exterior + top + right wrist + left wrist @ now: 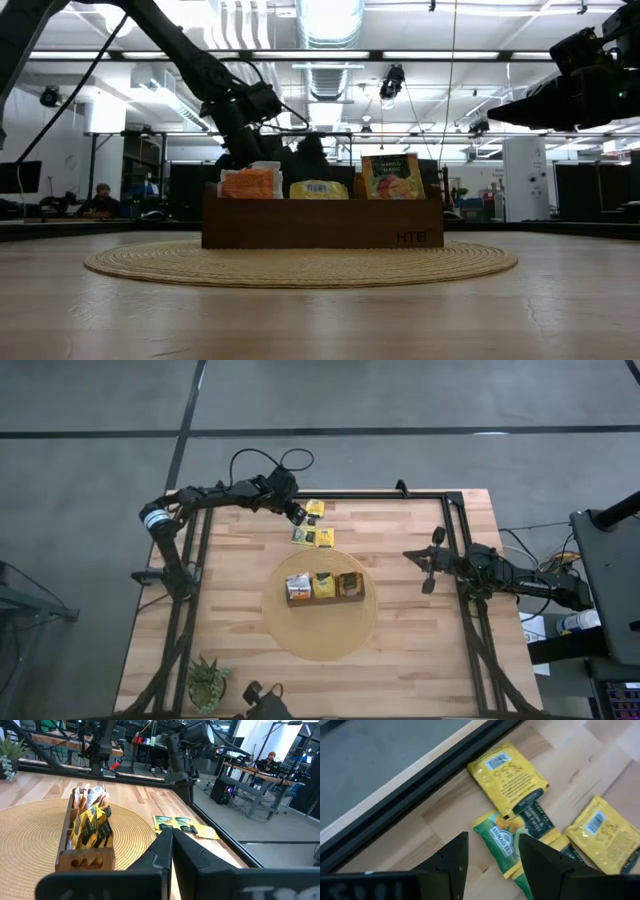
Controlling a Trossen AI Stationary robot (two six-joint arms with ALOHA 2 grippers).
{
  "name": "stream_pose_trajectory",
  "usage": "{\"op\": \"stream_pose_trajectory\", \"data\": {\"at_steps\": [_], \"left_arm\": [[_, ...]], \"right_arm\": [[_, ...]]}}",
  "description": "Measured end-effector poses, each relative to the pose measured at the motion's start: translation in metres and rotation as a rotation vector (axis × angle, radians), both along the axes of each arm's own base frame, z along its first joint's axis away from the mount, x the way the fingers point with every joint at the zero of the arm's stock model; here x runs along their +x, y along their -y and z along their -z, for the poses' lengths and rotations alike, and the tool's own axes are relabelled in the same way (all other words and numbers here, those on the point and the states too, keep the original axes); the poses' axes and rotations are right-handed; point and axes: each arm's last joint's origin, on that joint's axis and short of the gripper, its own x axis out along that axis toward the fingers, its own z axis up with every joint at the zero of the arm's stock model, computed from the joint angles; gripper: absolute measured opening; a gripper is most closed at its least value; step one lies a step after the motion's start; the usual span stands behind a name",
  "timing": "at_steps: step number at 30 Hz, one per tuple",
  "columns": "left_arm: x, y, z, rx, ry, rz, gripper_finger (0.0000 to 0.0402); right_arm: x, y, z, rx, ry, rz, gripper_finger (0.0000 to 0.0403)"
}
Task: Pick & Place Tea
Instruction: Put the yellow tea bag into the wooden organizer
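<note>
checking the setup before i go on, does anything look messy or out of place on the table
Yes: a few loose tea sachets lie in an overlapping heap at the table's far edge, outside the brown box on the round mat. The open left gripper hovers right over them. Nothing looks spilled or damaged.

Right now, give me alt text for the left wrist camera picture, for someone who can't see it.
The left gripper, fingers open, hovers over a green tea sachet lying on the wooden table. A yellow sachet lies beyond it near the table's black edge rail, and another yellow sachet lies to one side, partly covering more green ones.
</note>
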Motion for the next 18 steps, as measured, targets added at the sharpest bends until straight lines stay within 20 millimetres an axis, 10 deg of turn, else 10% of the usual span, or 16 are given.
{"op": "stream_pose_trajectory", "data": {"at_steps": [18], "left_arm": [[0.028, -0.027, 0.044, -0.125, -0.113, -0.054, 0.0168]], "right_arm": [[0.0, 0.0, 0.0, 0.0, 0.0, 0.0, 0.0009]]}}
